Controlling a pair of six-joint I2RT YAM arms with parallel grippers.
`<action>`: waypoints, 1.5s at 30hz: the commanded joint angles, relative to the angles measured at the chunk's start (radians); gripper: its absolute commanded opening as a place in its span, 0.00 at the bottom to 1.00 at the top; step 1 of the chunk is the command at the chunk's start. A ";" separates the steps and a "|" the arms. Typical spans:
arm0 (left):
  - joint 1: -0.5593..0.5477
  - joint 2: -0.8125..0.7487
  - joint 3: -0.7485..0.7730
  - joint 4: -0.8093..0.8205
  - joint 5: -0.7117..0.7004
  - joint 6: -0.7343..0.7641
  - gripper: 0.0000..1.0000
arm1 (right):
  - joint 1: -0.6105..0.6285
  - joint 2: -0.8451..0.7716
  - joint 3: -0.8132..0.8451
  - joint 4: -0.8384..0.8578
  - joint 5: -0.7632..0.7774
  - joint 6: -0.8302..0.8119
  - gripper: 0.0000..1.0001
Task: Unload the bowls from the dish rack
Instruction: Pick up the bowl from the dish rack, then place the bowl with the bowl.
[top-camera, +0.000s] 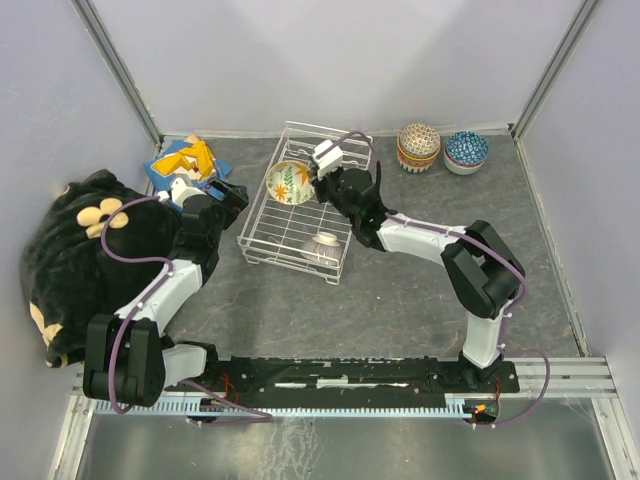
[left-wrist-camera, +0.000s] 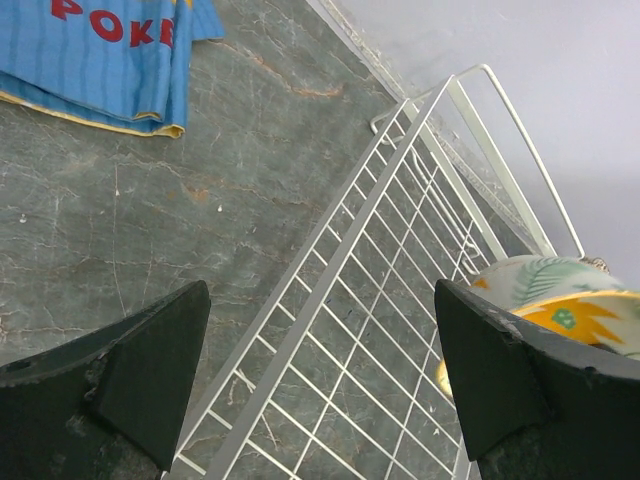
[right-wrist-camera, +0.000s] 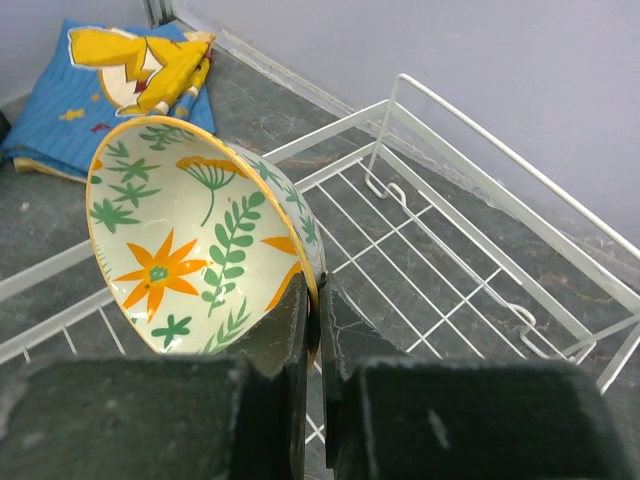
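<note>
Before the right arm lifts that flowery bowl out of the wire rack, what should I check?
1. Right gripper holding the yellow-rimmed floral ceramic bowl: ok, shut on its rim.
2. Bowl free of the white wire dish rack: cannot tell.
3. Left gripper out of the lift path: ok, open, empty, at the rack's left side.
4. Small pale bowl in the rack, apart from the held one: ok.
5. Bare grey table near the beige dotted bowl and blue dotted bowl: ok.
</note>
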 joint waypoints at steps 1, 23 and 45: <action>0.003 -0.039 -0.002 0.016 0.000 -0.015 0.99 | -0.078 -0.092 0.107 -0.008 -0.082 0.204 0.01; 0.000 -0.024 0.133 -0.091 0.191 0.056 0.99 | -0.587 -0.140 0.547 -0.757 -0.195 0.473 0.01; -0.080 0.094 0.136 0.144 0.083 0.063 1.00 | -0.952 0.135 0.776 -0.991 -0.329 0.655 0.01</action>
